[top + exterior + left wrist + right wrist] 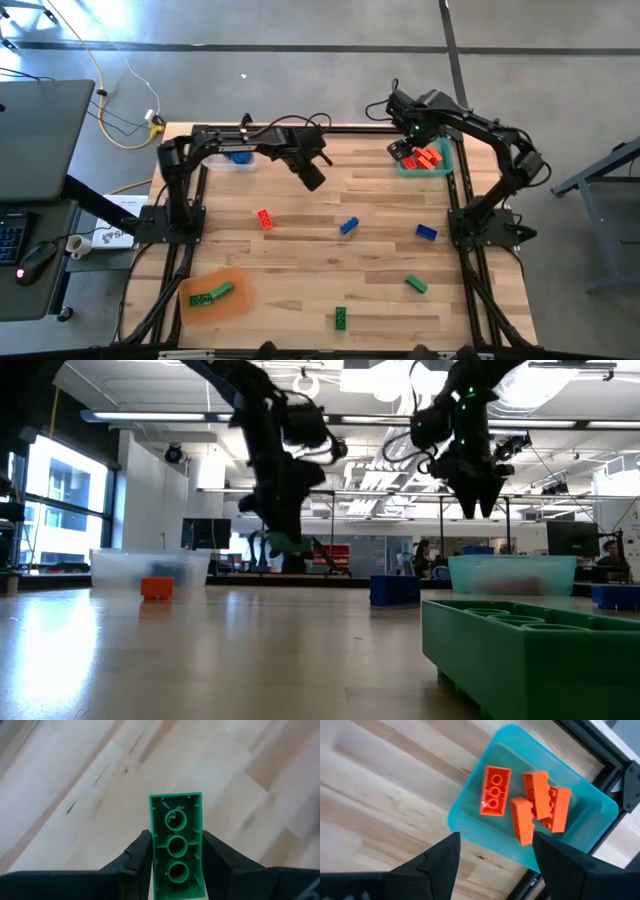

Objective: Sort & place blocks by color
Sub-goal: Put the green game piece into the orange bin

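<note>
My left gripper (pixel 311 178) hangs over the table's far middle, shut on a green block (pixel 176 845) that also shows in the low view (pixel 288 543). My right gripper (pixel 495 855) stands open above the teal tray (pixel 470 810) at the far right; several orange blocks (pixel 495 790) lie in that tray. Loose on the table are a red block (pixel 265 219), two blue blocks (pixel 348 227) (pixel 427 232) and two green blocks (pixel 416 285) (pixel 340 318). My left gripper pinches the green block by its two long sides (pixel 153 851) between its two fingers (pixel 140 857), toward one end. The fingers come steeply from above. The block's hollow underside faces the wrist camera, its other end juts past the fingertips, and it hangs clear of the table.
A clear tray (pixel 238 158) holding a blue block sits at the far left. An orange tray (pixel 213 295) with green blocks lies near the front left. Black frame rails run along the table's edges (pixel 462 200). Bare wood lies between the loose blocks.
</note>
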`<state>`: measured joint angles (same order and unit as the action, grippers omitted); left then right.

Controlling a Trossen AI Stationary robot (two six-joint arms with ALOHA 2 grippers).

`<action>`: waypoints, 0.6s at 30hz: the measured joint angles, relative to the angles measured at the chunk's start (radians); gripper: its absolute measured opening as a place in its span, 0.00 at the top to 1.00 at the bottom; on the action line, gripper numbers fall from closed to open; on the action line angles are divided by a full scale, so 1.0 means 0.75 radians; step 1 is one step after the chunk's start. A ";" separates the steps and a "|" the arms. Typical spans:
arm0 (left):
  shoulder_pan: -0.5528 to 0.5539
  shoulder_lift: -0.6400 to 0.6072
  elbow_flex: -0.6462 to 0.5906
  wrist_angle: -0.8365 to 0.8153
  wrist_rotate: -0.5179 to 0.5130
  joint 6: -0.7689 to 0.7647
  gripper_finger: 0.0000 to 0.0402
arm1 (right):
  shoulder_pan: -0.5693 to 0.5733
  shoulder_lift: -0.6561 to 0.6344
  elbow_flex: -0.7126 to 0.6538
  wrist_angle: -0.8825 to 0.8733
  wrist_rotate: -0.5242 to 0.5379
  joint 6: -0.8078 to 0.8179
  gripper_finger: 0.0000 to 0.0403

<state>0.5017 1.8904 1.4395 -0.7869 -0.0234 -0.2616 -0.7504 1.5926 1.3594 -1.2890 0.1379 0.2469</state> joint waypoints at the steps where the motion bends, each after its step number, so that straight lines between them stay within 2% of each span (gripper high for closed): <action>1: -0.011 -0.026 0.000 -0.031 -0.006 0.011 0.74 | 0.020 -0.015 0.000 0.003 0.000 0.011 0.42; 9: -0.109 -0.264 0.000 -0.250 -0.018 0.039 0.74 | 0.154 -0.074 0.000 0.049 -0.024 0.059 0.42; 18: -0.303 -0.520 0.000 -0.506 -0.065 -0.144 0.74 | 0.265 -0.073 0.000 0.112 -0.059 0.089 0.42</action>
<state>0.2741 1.5006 1.4395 -1.1667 -0.0725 -0.3698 -0.5518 1.5375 1.3594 -1.2053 0.0935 0.3138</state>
